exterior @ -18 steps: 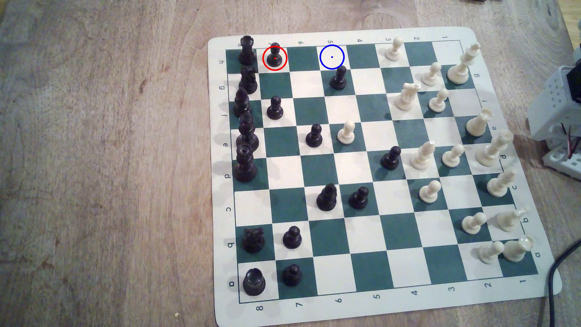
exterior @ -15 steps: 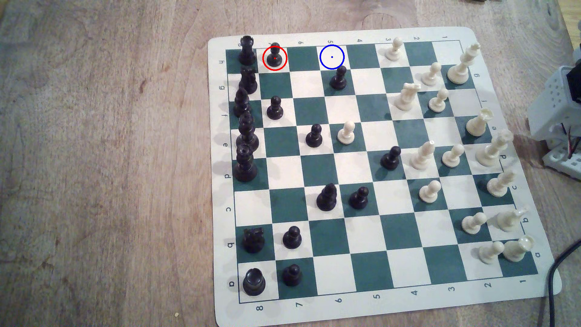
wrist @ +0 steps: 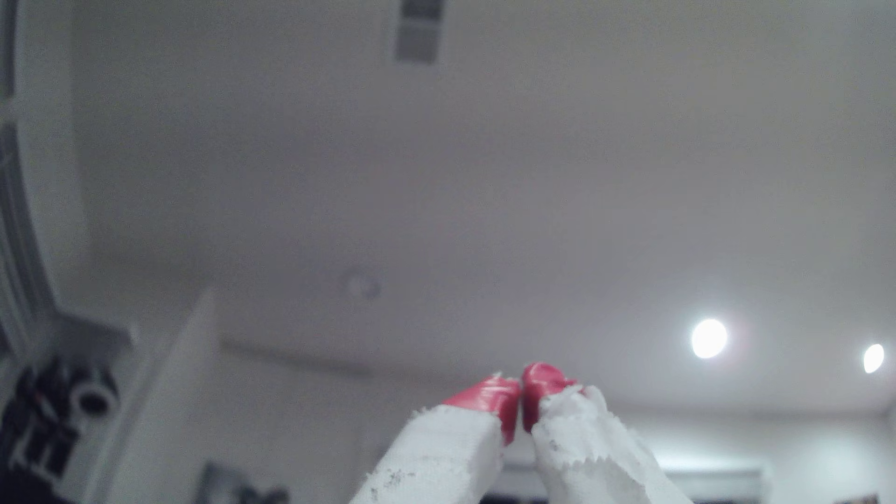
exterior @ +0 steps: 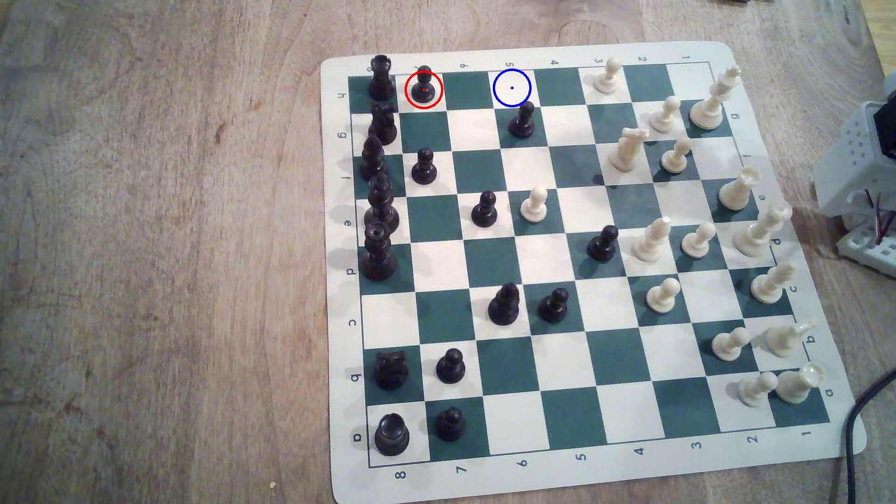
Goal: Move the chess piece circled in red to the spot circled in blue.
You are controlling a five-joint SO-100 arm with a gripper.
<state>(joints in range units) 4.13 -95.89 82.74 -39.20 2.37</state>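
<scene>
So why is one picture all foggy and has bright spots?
The wrist view points up at the ceiling, where two lamps glare white; the room is blurry, the red-tipped pincer sharper. The exterior view is clearer, with soft shadows beside the pieces.

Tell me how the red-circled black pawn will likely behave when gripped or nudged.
The black pawn looks glossy, so it may slip between the red fingertips. Its flared base suggests it stands steady, yet a high nudge could tip it toward the close black rook. It seems rigid and probably light.
</scene>
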